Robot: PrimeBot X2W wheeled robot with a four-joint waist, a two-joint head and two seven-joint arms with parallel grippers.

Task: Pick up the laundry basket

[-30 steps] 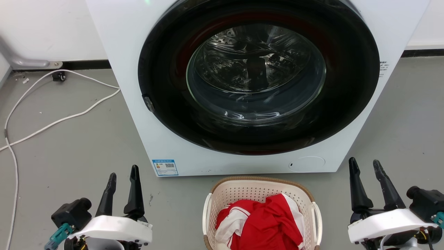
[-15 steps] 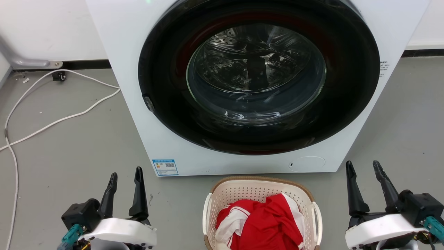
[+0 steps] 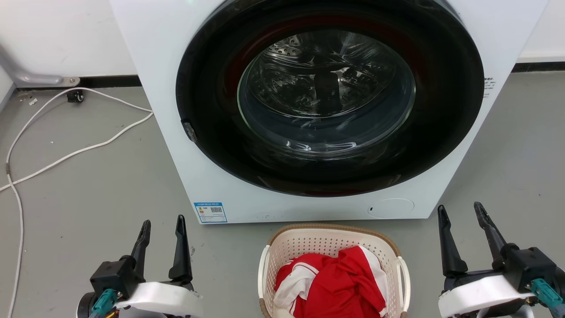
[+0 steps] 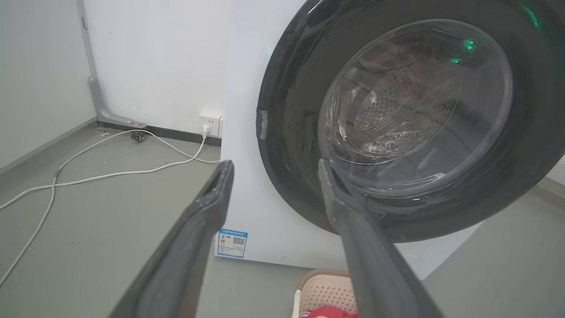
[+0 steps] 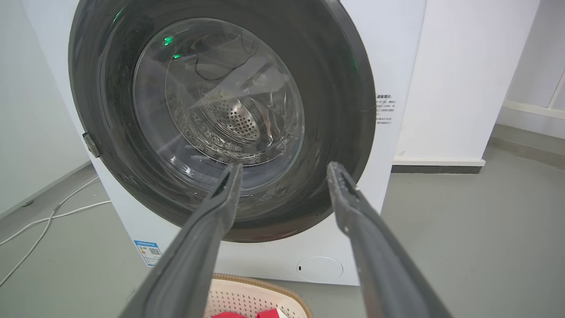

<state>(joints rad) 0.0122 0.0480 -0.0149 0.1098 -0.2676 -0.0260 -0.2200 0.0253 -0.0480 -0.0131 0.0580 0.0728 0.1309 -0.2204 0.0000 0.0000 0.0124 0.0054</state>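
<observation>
The laundry basket point(image 3: 309, 247), cream perforated plastic with a brown rim and white side handles, sits on the floor at the bottom centre of the head view, just in front of the washing machine. Red and white clothes point(image 3: 335, 287) fill it. Its far rim also peeks in at the bottom of the left wrist view point(image 4: 324, 289) and the right wrist view point(image 5: 251, 293). My left gripper point(image 3: 161, 224) is open, well to the basket's left. Well to its right, my right gripper point(image 3: 459, 210) is open too. Both hold nothing.
A white washing machine point(image 3: 172, 79) with a large dark round door point(image 3: 326, 97), shut, stands right behind the basket. White cables point(image 3: 66, 154) trail over the grey floor at the left toward a wall socket point(image 4: 209, 123). Open grey floor lies at both sides.
Both grippers have drifted slightly inward toward the basket and their wrists have rolled a little. The basket and the washing machine have not moved.
</observation>
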